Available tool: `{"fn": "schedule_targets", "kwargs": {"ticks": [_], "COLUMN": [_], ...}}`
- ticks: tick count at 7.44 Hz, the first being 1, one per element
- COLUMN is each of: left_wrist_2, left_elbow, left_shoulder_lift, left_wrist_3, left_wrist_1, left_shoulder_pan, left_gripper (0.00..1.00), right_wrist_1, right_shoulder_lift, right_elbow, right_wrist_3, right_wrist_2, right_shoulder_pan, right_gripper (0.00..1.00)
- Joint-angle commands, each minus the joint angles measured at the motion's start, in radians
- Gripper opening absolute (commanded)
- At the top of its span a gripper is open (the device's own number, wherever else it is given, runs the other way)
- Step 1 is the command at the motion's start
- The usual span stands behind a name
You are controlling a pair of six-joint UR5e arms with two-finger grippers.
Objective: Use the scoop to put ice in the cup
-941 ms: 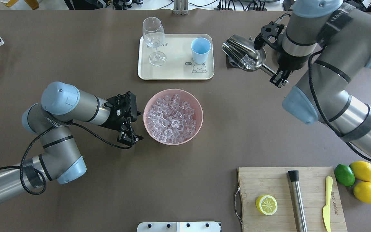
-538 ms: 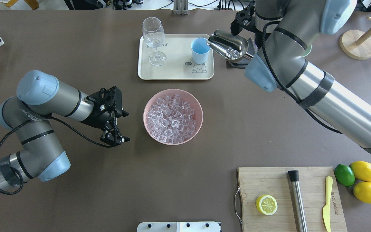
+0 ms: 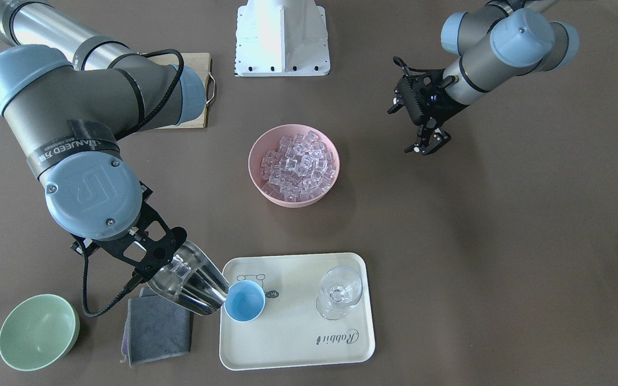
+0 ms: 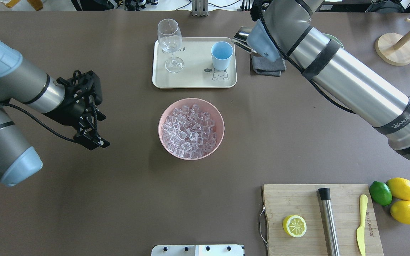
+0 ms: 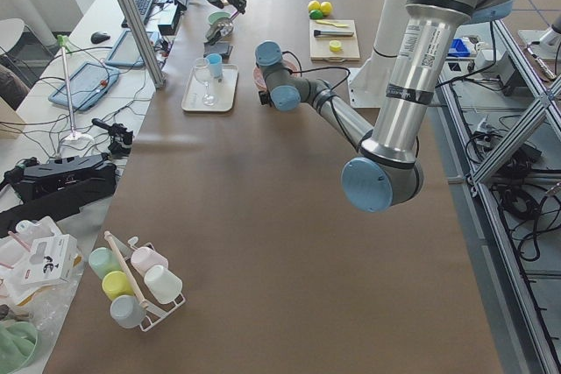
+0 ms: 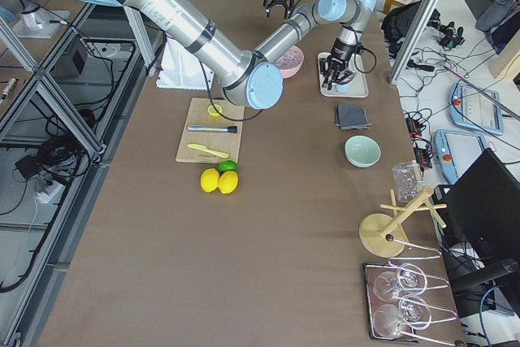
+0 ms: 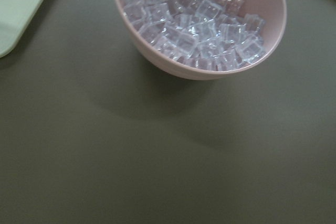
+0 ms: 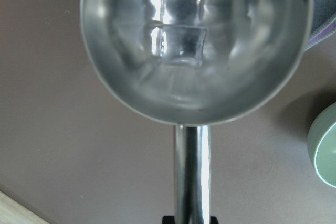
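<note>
My right gripper (image 3: 148,264) is shut on the handle of the shiny metal scoop (image 3: 191,281). The scoop's lip is at the rim of the light-blue cup (image 3: 244,301), which stands on the cream tray (image 3: 293,348). Two ice cubes (image 8: 181,45) lie in the scoop's trough. The cup (image 4: 221,55) shows only blue inside. The pink bowl (image 4: 159,128) at mid-table is full of ice (image 4: 190,131). My left gripper (image 4: 93,140) is open and empty, well to the left of the bowl; its wrist view shows the bowl (image 7: 262,61).
A wine glass (image 4: 169,39) stands on the tray's left end. A grey cloth (image 3: 156,327) and a pale green bowl (image 3: 38,332) lie under and beside the right arm. A cutting board (image 4: 343,213) holds a lemon half, a steel cylinder and a yellow knife; lemons and a lime lie beside it.
The right arm has carried the scoop left, from above the grey cloth to the cup's rim. The left arm has drawn back left, away from the pink bowl.
</note>
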Motion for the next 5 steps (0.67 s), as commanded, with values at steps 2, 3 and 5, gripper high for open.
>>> {"fn": "schedule_targets", "kwargs": {"ticks": [2,3,5], "left_wrist_2": [-0.108,-0.108,-0.195], "left_elbow": [-0.073,-0.066,0.009], "left_shoulder_lift": [0.084,0.131,0.209], "left_wrist_3": [0.001,0.001,0.01], "left_wrist_1": [0.439,0.459,0.478], "left_shoulder_pan": [-0.28,-0.334,-0.485], "left_gripper": [0.98,0.98,0.98], "right_wrist_1": [-0.068,-0.068,-0.084], "right_shoulder_lift": [0.102,0.103,0.113], "right_elbow": [-0.115,-0.115,-0.117], "right_wrist_3": [-0.01,-0.01,-0.01], "right_wrist_2": [-0.045,-0.067,-0.11], "right_shoulder_pan": [-0.012,-0.024,-0.044], "right_gripper": [0.0,0.0,0.0]}}
